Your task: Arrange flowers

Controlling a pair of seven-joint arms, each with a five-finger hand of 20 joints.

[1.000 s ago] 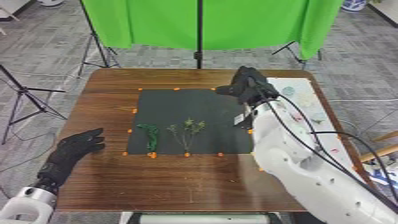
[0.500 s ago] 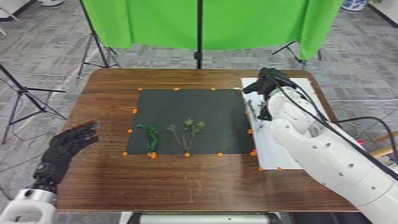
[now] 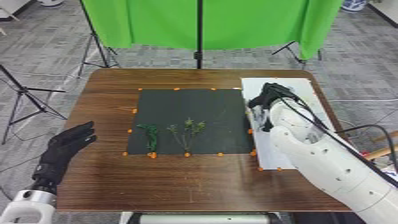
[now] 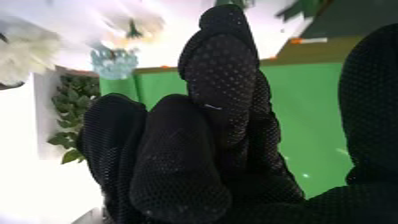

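Near edge: we see the brown table (image 3: pixel 178 190), and at lower left of the head view the left hand (image 3: pixel 67 147), fingers spread loosely, holding nothing. Lower centre: a green bundle (image 3: pixel 150 136) lies lengthwise on the dark mat (image 3: pixel 191 102), and the thin sprigs (image 3: pixel 189 131) lie just beside it, stems toward the near edge; both sit apart from the right hand. Right of the frame: the white sheet (image 3: pixel 274 159) runs alongside the mat; at its upper part we find the right hand (image 3: pixel 272 95), fingers curled and close together, the hand shut, nothing pinched. In the right wrist view we note a pale blue bloom (image 4: pixel 114 62), white blooms (image 4: pixel 28 52) and leafy greenery (image 4: pixel 67 107), all clear of a grip. Farthest, upper centre: green cloth (image 3: pixel 160 25).

Progress, our judgement: two pieces are laid out on the mat; its upper part awaits stems; several blooms remain to be placed, so we rate the arrangement early; next, probably, a careful pick from the sheet.
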